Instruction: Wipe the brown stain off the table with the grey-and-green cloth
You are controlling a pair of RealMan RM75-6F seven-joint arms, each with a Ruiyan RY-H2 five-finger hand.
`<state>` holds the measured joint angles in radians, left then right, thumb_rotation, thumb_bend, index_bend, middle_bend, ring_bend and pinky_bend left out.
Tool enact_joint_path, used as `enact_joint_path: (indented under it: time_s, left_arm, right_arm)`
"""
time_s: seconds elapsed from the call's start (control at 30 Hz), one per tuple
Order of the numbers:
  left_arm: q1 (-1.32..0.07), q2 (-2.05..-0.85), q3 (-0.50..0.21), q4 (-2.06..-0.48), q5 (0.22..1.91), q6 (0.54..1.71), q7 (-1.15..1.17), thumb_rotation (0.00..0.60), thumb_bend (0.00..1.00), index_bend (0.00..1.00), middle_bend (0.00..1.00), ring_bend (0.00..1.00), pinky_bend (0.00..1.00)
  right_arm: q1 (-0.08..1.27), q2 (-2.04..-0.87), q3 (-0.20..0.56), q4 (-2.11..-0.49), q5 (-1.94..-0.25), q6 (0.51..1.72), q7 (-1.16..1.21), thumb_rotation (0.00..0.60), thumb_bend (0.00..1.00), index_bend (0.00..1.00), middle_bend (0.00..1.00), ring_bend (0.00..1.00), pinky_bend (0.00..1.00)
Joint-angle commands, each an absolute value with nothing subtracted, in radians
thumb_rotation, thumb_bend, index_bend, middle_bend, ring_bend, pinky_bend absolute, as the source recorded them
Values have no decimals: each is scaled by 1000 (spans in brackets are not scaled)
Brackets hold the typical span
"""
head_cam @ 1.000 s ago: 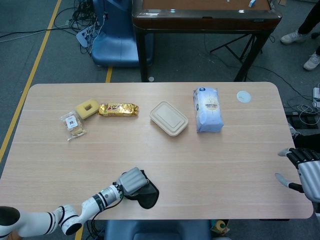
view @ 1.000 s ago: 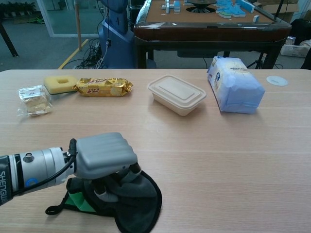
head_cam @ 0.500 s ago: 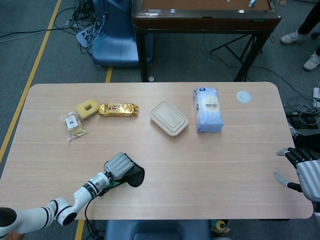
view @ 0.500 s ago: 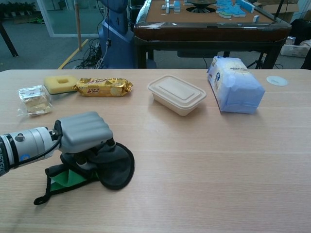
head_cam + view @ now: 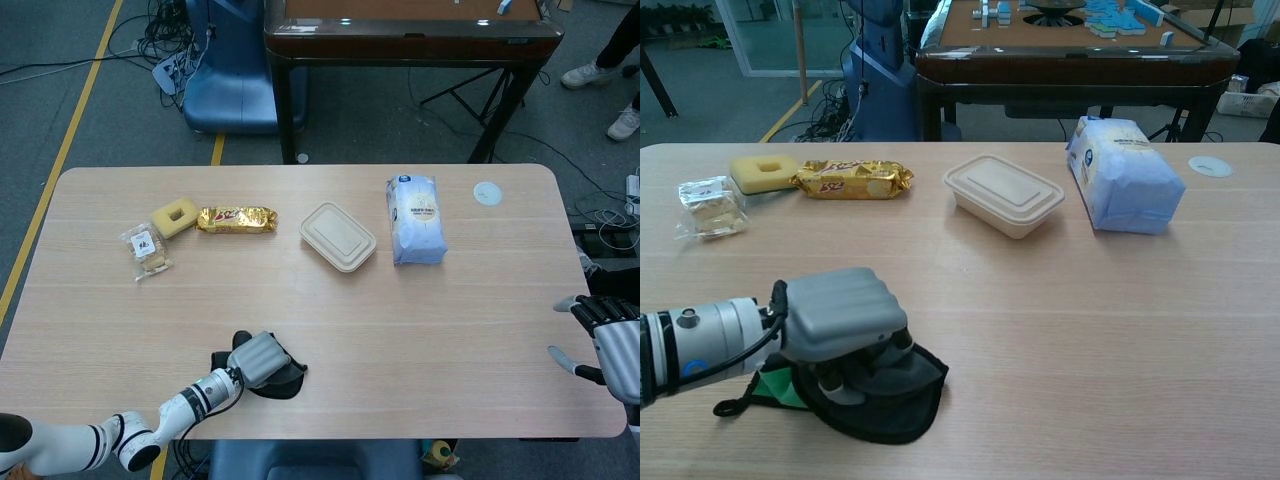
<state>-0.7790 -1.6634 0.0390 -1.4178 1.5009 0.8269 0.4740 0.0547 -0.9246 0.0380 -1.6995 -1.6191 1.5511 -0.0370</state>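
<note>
Pale wooden tabletop shows me no brown stain anywhere; my left hand presses the grey-and-green cloth near the front edge, fingers curled onto it; right hand idles spread, empty; wiping seems nearly done.

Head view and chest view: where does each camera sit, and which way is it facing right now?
Head view: high above the near edge, looking steeply down on the whole light wooden table; shows the left hand with its white forearm, and the right hand at the right edge.
Chest view: low at the near edge, looking forward across the table; shows only the left hand.
Shared: the left hand pressing the grey-and-green cloth, the beige lidded box, the blue-white bag.
</note>
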Motion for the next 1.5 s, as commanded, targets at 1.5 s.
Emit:
enact_joint_path:
  time_s: [1.5]
  left_arm:
    - [-856, -1694, -250, -1091, 1144, 856, 519, 600, 200, 267, 305, 384, 831]
  right_arm:
    - [49, -931, 42, -1685, -1612, 1556, -24, 600, 249, 366, 364, 309, 293]
